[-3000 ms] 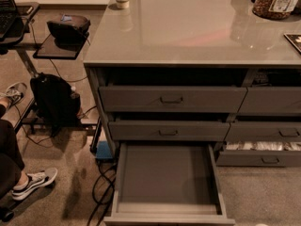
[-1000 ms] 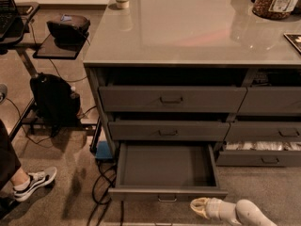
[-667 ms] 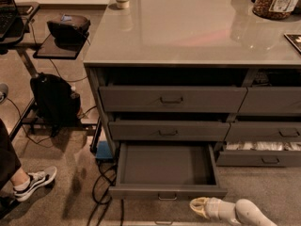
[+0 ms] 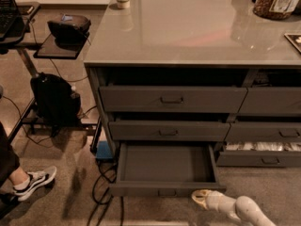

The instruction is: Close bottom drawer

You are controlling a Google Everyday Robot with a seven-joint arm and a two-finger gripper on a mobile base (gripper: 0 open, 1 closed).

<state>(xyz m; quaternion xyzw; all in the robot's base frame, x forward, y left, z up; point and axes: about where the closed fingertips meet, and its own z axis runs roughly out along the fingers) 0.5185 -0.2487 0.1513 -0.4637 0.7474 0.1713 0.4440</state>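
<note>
Sitting low just beside the open wide dark grey bottom drawer's (image 4: pixel 165 166) front: cream gripper (image 4: pixel 201 198), grasp state impossible to tell. Glass jar's (image 4: pixel 275 1) label unreadable.

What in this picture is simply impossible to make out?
All in the camera view:
- The gripper is low right, by the bottom drawer front. Whether they touch is unclear, and its arm runs off the lower edge.
- The bottom drawer's rear is hidden under the drawer above.
- The white packets are blurred and cut by the right edge.
- The jar label is too small to read.
</note>
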